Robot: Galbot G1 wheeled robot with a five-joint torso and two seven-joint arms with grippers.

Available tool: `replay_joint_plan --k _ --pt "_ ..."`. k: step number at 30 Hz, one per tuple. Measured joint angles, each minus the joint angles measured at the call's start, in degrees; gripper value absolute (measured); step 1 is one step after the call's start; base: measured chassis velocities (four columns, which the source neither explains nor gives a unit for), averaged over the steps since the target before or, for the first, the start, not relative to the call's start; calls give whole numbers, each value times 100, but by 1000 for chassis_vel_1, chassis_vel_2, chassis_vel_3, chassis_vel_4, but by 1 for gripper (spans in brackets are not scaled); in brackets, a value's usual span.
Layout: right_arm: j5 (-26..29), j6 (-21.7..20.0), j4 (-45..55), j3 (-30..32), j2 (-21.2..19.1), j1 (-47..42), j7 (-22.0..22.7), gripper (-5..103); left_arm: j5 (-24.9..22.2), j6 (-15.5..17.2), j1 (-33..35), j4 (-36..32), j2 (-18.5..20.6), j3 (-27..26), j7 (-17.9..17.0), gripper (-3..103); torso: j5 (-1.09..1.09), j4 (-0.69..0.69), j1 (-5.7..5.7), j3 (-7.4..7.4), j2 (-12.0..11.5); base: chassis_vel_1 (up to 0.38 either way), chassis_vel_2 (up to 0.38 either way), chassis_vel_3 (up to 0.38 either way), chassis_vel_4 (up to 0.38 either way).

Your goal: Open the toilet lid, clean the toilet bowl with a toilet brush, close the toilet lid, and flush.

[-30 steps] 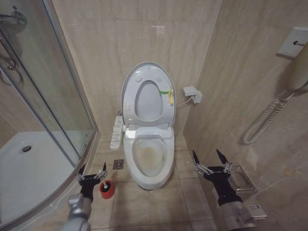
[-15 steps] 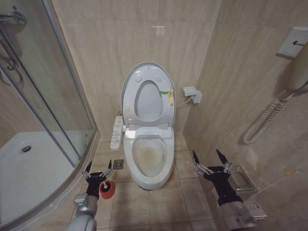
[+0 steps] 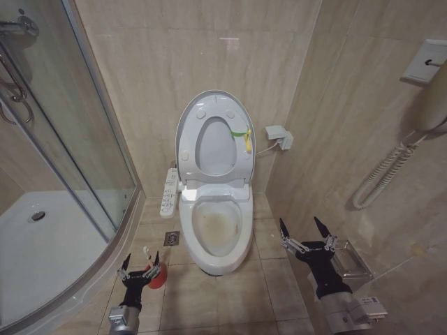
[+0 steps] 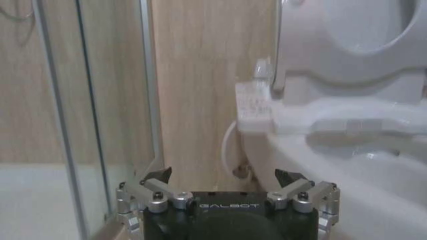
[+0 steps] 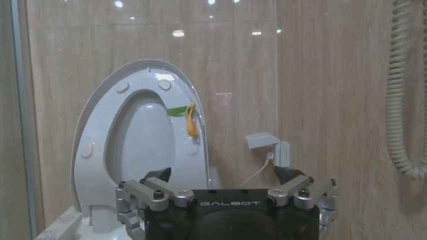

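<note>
The toilet lid [image 3: 190, 129] stands raised against the wall, its yellow-green tag [image 3: 243, 135] at the edge, and it also shows in the right wrist view [image 5: 100, 130]. Below it the toilet bowl [image 3: 218, 225] lies uncovered, with brownish stains on its bottom. The toilet brush's white handle [image 3: 145, 249] sticks up from a red holder [image 3: 159, 276] on the floor left of the bowl; its bristle head is hidden. My left gripper [image 3: 142, 264] hangs open low over that holder. My right gripper [image 3: 302, 229] waits open to the right of the bowl.
A glass shower enclosure [image 3: 84, 146] and white shower tray [image 3: 35, 244] fill the left side. A control panel [image 3: 169, 190] juts from the toilet's left. On the right wall are a socket box [image 3: 278, 135], a corded handset [image 3: 380, 178] and a metal holder [image 3: 349, 259].
My left gripper has shifted right and then sunk lower, from beside the red holder to just over it. The right arm has stayed put.
</note>
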Motion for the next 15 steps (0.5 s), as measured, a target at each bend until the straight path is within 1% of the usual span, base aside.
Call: replay_joint_plan --k 1,2,4,5,6,8,10,12,14,15 --pt "0 0 0 0 0 0 0 100 -11 -61 -79 155 19 -15 16 100 2 -1 0 0 0 0 0 0 0" --pt "0 0 0 0 0 0 0 100 -11 -61 -79 155 19 -15 16 100 2 -1 0 0 0 0 0 0 0" --pt "0 0 -1 0 0 0 0 100 14 -144 -279 529 66 -16 33 100 0 -1 0 0 0 0 0 0 0" --pt "0 0 -1 0 0 0 0 100 18 -172 -356 686 89 -6 50 98 1 -2 0 0 0 0 0 0 0" --pt "0 0 -1 0 0 0 0 100 18 -172 -356 686 89 -6 50 98 1 -2 0 0 0 0 0 0 0" --pt "0 0 0 0 0 0 0 100 -9 -305 -521 1041 109 -3 144 98 0 0 0 0 0 0 0 0 0" --pt "0 0 -1 0 0 0 0 100 -135 -371 -661 1279 113 5 256 98 1 -1 0 0 0 0 0 0 0" --pt "0 0 0 0 0 0 0 100 -173 -391 -719 1380 113 8 286 98 2 -1 0 0 0 0 0 0 0" --pt "0 0 0 0 0 0 0 100 -218 -532 -897 1724 111 -2 366 100 0 -1 0 0 0 0 0 0 0" --pt "0 0 0 0 0 0 0 100 -218 -532 -897 1724 111 -2 366 100 0 -1 0 0 0 0 0 0 0"
